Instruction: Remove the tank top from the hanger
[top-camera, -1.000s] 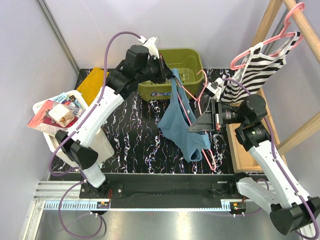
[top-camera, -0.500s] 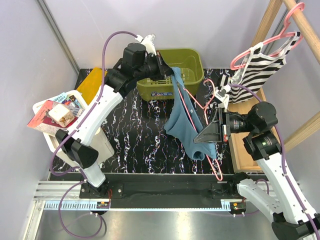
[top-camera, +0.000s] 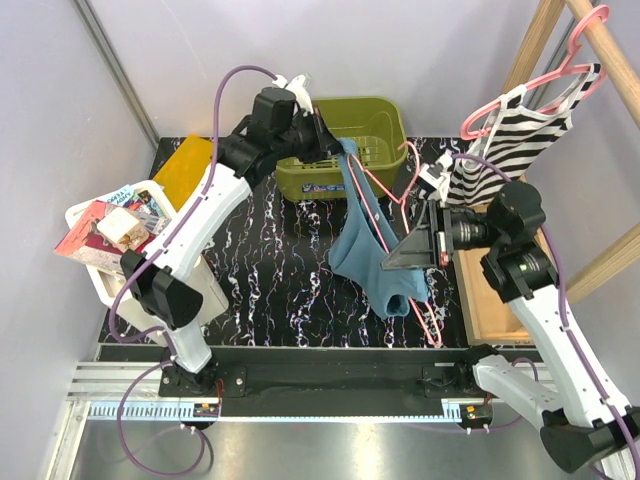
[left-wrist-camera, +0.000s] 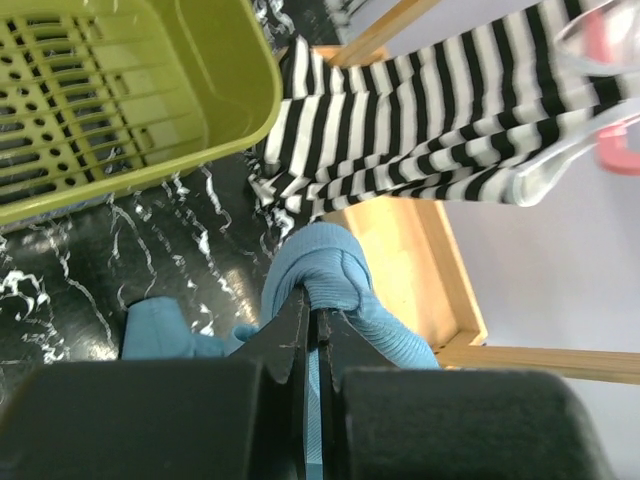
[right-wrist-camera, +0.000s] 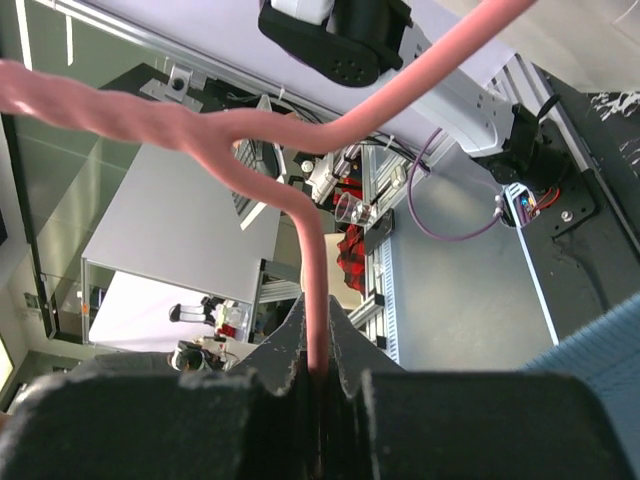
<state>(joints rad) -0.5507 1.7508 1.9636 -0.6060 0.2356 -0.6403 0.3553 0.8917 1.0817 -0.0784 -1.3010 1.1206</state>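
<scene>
Top external view: my two arms hold the blue tank top (top-camera: 372, 255) up in the air over the black table (top-camera: 270, 260), just in front of the green basket (top-camera: 385, 115).
My left gripper (top-camera: 335, 150): squeezed tight on the high end of the tank top.
Left wrist view: my fingers (left-wrist-camera: 290, 335) pinch a blue fold, and a striped top (left-wrist-camera: 420, 120) hangs behind it.
My right gripper (top-camera: 395, 260): squeezed tight on the pink hanger (top-camera: 370, 210).
Right wrist view: the pink wire sits right between my fingers (right-wrist-camera: 285, 345).
Hanger: its wire runs down across the tank top, touching it.
</scene>
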